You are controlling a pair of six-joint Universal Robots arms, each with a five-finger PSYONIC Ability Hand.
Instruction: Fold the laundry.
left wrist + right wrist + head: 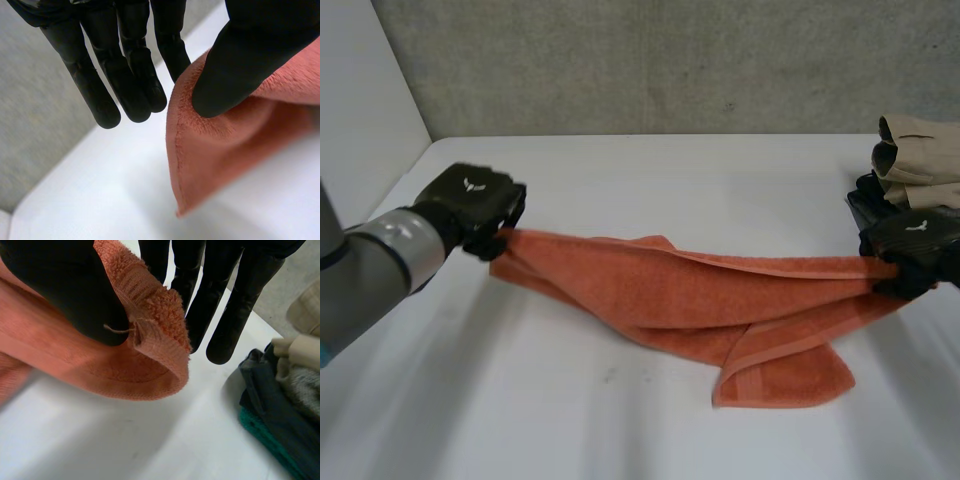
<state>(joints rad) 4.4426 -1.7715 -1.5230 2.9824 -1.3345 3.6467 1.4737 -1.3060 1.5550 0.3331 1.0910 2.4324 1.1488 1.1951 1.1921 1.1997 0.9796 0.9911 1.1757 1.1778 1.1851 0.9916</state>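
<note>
Both ends of orange towel [720, 300] in thumb pinches: left hand [475, 205], right hand [915, 245].

The clothes pile [918, 160] is cropped, its lower garments seemingly dark.

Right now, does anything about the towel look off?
The orange towel, pinched by left hand and right hand, sags twisted, one corner doubled over on the table; a loose thread sticks out by the right hand.
</note>
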